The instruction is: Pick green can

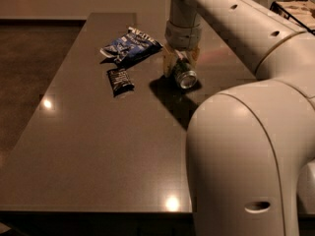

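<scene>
Pincer [181, 67] hangs low at the far right part of the desk [98, 146], pointing straight down from a pale wrist, and it is set right over the green can [185, 76]. Whether it is clamped on the can or only placed around it cannot be told. The can lies on its side on the desk, its shiny silver end turned toward the camera and its dark body running back under the pincer. A dark shadow [172, 97] spreads on the desk in front of the can and toward the near edge. To the left of the can, apart from it, lies a small black packet [119, 79], flat on the desk. Beyond the packet, further back, is a crinkled blue snack bag [129, 45], near the pincer but not touching it. The arm [231, 14] rises from the wrist and crosses the top of the view to the right, then joins a big rounded pale body [241, 156] that fills the lower right corner. Two small glints of light [47, 103] show on the brown desk top. Dark floor [24, 68] lies to the left of the desk.
</scene>
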You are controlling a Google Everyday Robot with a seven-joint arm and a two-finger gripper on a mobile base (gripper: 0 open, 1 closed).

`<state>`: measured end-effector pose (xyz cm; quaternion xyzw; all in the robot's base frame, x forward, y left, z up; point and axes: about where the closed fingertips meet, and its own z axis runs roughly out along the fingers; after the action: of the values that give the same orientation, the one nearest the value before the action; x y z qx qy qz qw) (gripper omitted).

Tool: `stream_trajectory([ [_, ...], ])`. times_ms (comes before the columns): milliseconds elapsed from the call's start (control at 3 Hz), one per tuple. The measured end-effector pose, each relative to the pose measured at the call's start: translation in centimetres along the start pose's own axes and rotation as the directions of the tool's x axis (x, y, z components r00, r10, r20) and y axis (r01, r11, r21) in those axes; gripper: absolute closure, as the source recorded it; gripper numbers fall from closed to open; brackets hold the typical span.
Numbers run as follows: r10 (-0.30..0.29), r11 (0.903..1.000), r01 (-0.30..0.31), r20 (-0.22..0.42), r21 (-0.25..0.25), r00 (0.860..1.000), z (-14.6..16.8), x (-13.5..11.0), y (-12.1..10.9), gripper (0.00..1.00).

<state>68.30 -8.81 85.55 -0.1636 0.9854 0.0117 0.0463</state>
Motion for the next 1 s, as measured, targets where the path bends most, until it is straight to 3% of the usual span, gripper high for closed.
stream_trajectory([
  [333,-0.039,0.9992,0.039,0.007,0.005,0.999,-0.9,0.1,0.4,0.65],
  [667,-0.118,0.9929,0.119,0.038,-0.008,0.992,-2.8,0.0,0.9,0.88],
  [1000,-0.207,0.9780,0.209,0.090,-0.005,0.974,-5.7,-0.1,1.1,1.00],
])
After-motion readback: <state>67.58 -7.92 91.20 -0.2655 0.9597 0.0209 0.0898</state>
